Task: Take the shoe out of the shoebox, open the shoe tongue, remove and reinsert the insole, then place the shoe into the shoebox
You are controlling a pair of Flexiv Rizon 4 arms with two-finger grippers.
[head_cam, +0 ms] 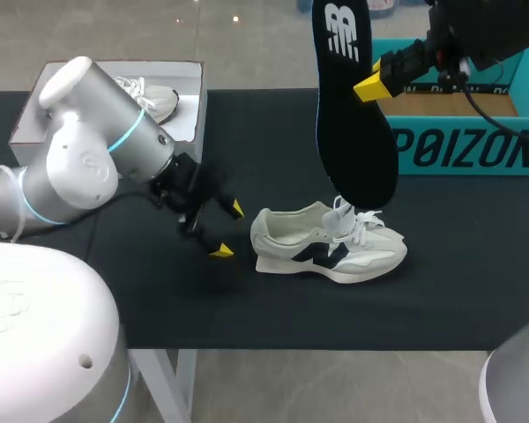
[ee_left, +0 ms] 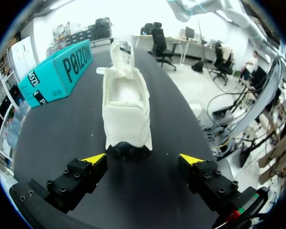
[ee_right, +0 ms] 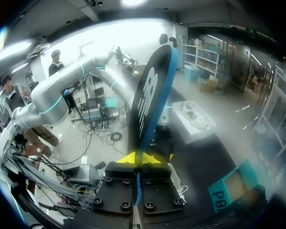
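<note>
Two steps look done: sneaker point(head_cam: 331, 247) out on tabletop point(head_cam: 458, 264), black insole point(head_cam: 353, 132) free, hanging above sneaker, gripped in clenched right claw point(head_cam: 370, 86). Left claw point(head_cam: 227, 231) spread wide, empty, just behind heel. Remaining: reinsert insole, return sneaker to grey-white shoebox point(head_cam: 467, 145).

Head view looks down on the shoe point(head_cam: 326, 248); left wrist closely faces its heel; right wrist looks at the held insole.
</note>
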